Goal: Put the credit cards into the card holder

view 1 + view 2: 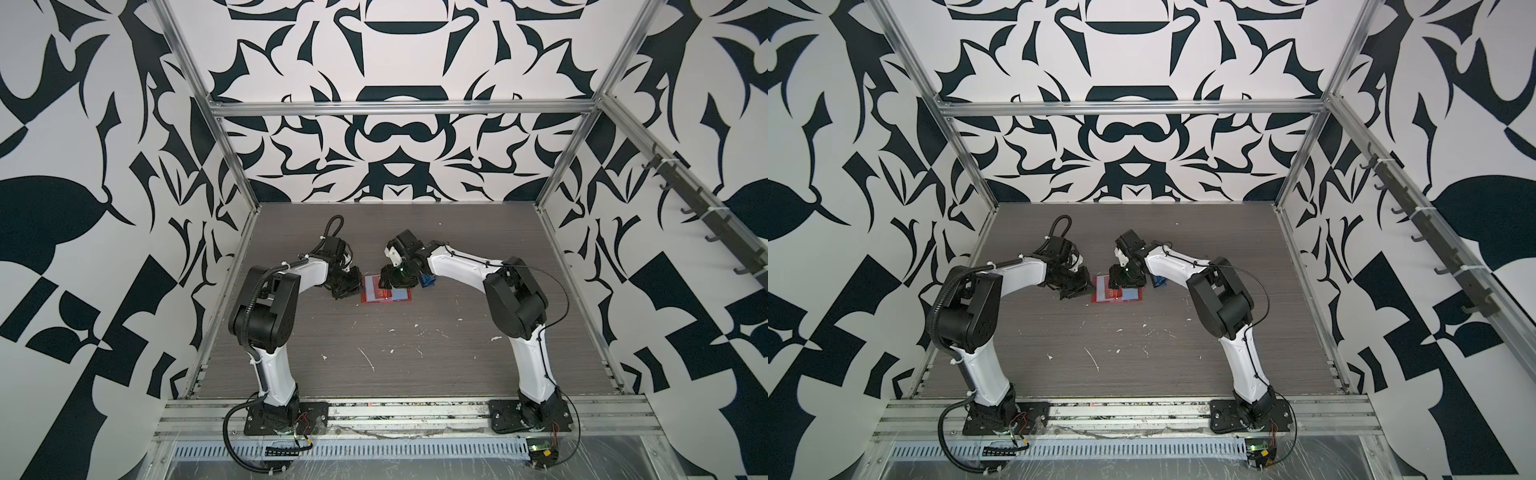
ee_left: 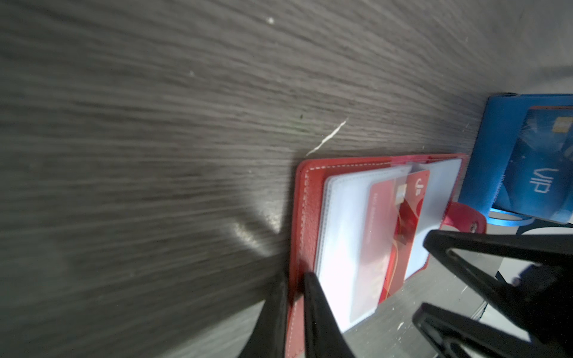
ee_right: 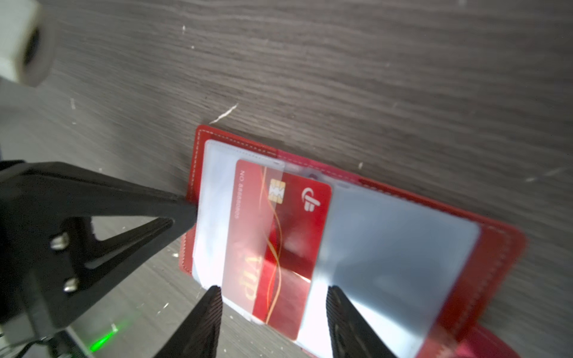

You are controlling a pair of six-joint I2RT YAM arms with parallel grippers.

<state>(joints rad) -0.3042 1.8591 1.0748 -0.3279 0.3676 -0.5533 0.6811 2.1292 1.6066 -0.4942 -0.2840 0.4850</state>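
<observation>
The red card holder lies open on the table, clear pockets up. My left gripper is shut on the edge of its left cover. A red credit card sits partly inside a clear pocket, with its near end sticking out. My right gripper hovers over that end, open, its fingers on either side of the card and apart from it. A dark blue credit card stands in the blue rack.
The blue rack stands just right of the holder, under the right forearm. The holder's snap tab points toward the rack. Grey wood-grain table with white scuffs; metal frame posts ring the table.
</observation>
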